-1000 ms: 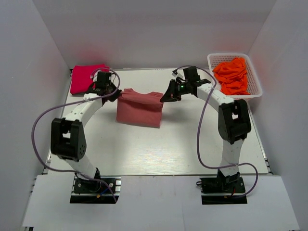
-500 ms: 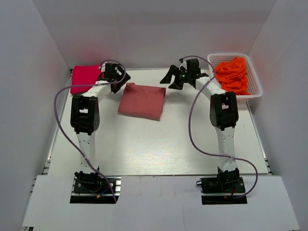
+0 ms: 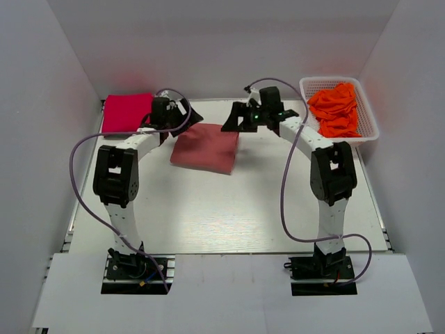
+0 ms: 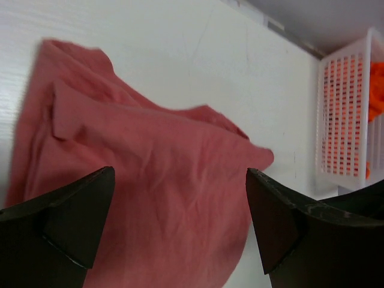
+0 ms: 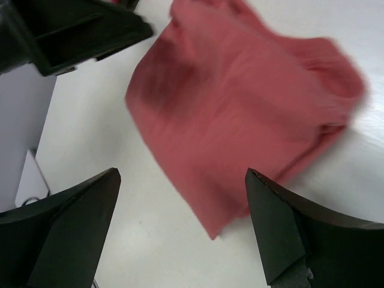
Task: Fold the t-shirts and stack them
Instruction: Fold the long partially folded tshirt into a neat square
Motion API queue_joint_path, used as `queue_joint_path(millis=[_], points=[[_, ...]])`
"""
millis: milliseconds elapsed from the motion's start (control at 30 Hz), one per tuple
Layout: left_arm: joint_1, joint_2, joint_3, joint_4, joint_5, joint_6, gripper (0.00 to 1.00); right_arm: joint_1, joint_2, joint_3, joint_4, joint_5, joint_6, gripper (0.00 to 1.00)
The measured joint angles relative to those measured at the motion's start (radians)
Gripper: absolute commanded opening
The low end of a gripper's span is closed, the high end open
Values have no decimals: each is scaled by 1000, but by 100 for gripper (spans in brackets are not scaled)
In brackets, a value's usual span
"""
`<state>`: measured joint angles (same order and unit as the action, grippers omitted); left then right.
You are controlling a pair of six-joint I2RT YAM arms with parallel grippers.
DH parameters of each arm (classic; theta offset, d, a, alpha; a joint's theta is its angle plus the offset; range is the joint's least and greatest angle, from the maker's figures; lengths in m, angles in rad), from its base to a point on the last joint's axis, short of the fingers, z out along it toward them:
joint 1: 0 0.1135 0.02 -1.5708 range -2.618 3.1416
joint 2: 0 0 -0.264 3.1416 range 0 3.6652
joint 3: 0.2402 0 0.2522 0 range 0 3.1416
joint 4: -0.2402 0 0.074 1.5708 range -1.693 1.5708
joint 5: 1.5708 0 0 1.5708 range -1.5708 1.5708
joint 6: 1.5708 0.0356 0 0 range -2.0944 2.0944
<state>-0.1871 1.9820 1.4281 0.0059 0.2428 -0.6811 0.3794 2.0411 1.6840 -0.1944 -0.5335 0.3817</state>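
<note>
The salmon-pink t-shirt (image 3: pixel 206 147) lies folded on the far middle of the table (image 3: pixel 222 216), with wide free surface before it. The left gripper (image 3: pixel 179 113) and right gripper (image 3: pixel 236 120) stand with jaws apart at its far corners. One second ago both pinched it, lifted.

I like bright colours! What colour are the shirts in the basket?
Bright orange. The shirts sit in a white basket, clearest in the top view.
</note>
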Motion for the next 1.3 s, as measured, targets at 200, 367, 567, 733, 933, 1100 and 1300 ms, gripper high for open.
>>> queue_joint_path(millis=[200,367,567,733,933,1100,1300], points=[[-18,19,-133,18,81,-42,100,96,47,-109,76,-81,-11,90],[-11,-3,-279,119,148,-83,100,120,103,-254,176,-129,-10,90],[-21,-123,-478,194,203,-97,100,130,-35,-500,319,-150,-35,90],[-91,-331,-698,130,266,-100,100,177,-258,-755,257,-118,-92,90],[-180,-688,-799,-235,162,-47,100,237,-537,-849,-24,3,-155,90],[-161,-890,-729,-380,-177,-44,100,231,-727,-840,-20,167,-169,90],[-147,-778,-703,-396,-387,-68,92,228,-539,-650,-24,362,-153,86]])
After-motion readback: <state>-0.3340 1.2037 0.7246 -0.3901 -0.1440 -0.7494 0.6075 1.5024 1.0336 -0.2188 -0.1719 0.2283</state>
